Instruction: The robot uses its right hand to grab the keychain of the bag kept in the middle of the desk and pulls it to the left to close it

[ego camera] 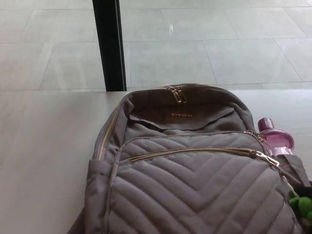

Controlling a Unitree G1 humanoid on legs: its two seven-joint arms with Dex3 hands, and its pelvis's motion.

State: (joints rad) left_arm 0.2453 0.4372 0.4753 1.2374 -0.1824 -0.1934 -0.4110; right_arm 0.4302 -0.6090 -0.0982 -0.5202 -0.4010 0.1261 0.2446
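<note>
Only a black sliver (307, 188) at the lower right edge might belong to the robot (too little shows to tell); plain black, no markings legible.

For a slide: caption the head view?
Taupe quilted backpack on white desk, pink bottle at its side.

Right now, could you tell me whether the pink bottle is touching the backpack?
Touching: the head view shows the pink bottle tucked into the side pocket of the backpack.
</note>
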